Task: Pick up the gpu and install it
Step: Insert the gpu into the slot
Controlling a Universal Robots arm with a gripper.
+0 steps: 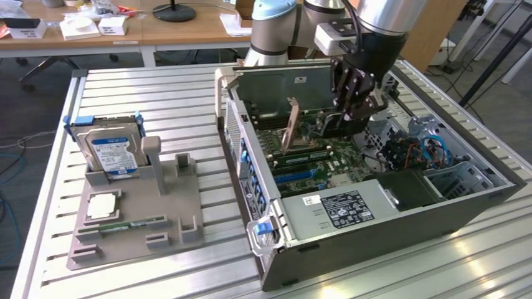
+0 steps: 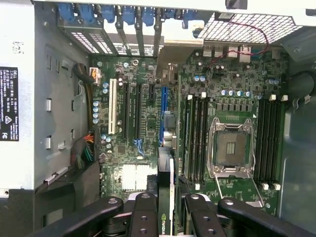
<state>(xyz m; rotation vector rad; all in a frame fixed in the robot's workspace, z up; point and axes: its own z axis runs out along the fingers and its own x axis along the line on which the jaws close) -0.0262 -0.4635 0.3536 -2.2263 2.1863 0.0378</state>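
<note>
The gpu (image 1: 291, 128) stands on edge inside the open computer case (image 1: 465, 205), its tan-brown face towards the exterior view's left. My gripper (image 1: 345, 121) reaches down into the case and is shut on the card's upper edge. In the wrist view the gpu (image 2: 164, 222) appears edge-on between my black fingers (image 2: 144, 210), with my gripper (image 2: 166, 200) clamped on it. The card hangs in line with the blue slot (image 2: 163, 111) of the green motherboard (image 2: 143, 148). Whether its lower edge touches the slot I cannot tell.
A grey parts holder (image 1: 166, 215) on the slatted table carries a blue-labelled hard drive (image 1: 112, 152), a processor (image 1: 101, 205) and a green memory stick (image 1: 133, 223). In the case, the power supply (image 1: 332, 208) sits at the front, drive cages and cables (image 1: 420, 149) at the exterior view's right.
</note>
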